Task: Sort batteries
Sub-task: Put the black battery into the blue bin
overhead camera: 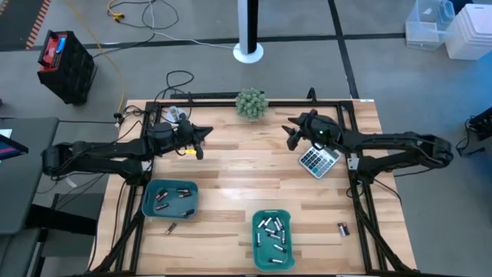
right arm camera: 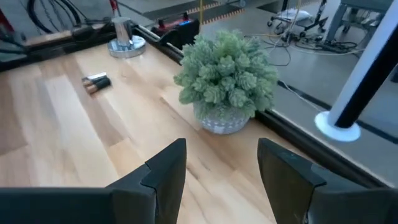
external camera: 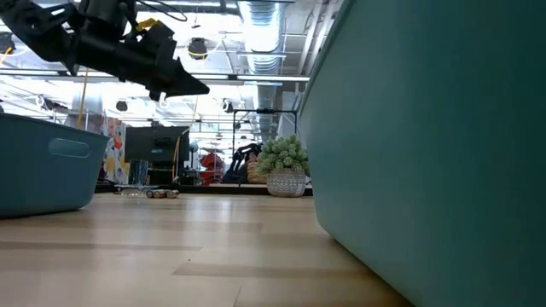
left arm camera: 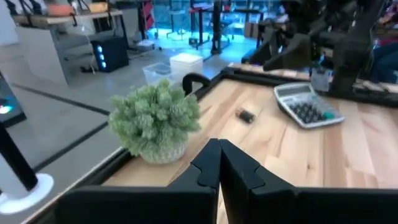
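Nearest to me, the silvery batteries (overhead camera: 274, 232) lie in the teal tray (overhead camera: 273, 263) at the front edge of the table (overhead camera: 246, 165), and the dark batteries (overhead camera: 171, 194) lie in the second teal tray (overhead camera: 151, 209) to its left. Several cells rest loose on the wood, one (overhead camera: 172, 228) just beside the left tray, a pair at the right front, others toward the back. Farther back, my left gripper (overhead camera: 206, 135) hovers clenched and empty. My right gripper (overhead camera: 290, 132) hangs released beside the grey calculator (overhead camera: 319, 161). The potted plant (overhead camera: 251, 103) stands at the far edge.
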Controlling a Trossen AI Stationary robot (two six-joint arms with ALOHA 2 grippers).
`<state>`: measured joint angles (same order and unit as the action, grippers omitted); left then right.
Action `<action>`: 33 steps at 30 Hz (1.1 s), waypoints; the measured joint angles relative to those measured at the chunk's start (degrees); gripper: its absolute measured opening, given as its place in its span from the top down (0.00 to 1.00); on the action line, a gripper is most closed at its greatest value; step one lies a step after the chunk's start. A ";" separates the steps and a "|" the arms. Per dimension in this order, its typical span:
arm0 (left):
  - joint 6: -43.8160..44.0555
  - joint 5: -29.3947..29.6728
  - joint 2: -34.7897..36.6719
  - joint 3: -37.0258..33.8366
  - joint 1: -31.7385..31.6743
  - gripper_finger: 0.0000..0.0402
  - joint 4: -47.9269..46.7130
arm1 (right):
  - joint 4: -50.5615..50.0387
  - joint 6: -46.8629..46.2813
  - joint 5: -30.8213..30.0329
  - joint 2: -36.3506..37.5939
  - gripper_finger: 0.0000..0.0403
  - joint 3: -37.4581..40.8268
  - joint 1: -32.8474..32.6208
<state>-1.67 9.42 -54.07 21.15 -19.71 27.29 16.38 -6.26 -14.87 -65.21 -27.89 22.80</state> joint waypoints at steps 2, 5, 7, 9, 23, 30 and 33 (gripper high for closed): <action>0.02 -0.08 -0.23 0.00 -0.10 1.00 -0.96 | -5.03 0.02 0.01 -1.07 0.47 -1.95 0.29; -0.26 -0.19 -0.39 0.00 -0.19 1.00 -0.98 | -15.21 -2.85 0.06 -2.65 0.47 -5.51 2.11; -0.72 -0.19 -0.37 0.00 -0.18 1.00 -0.89 | -20.57 -5.15 0.02 -4.02 0.47 -7.69 3.61; -1.05 -0.17 -0.39 0.00 -0.19 1.00 -0.94 | -24.90 -5.94 0.01 -5.51 0.47 -9.00 4.68; -0.66 -0.10 -0.41 0.02 -0.25 1.00 -2.99 | -28.78 -8.73 4.55 -13.83 0.47 -9.56 10.72; -0.66 -0.02 -0.41 0.02 -0.25 1.00 -3.68 | -30.85 -13.29 4.52 -13.79 0.47 -9.56 11.59; -0.66 -0.02 -0.41 0.02 -0.25 1.00 -3.50 | -31.81 -14.12 4.48 -13.82 0.47 -9.56 11.90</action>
<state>-2.33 9.41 -54.48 21.17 -19.97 23.79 -15.43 -20.38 -10.39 -79.02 -37.45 34.70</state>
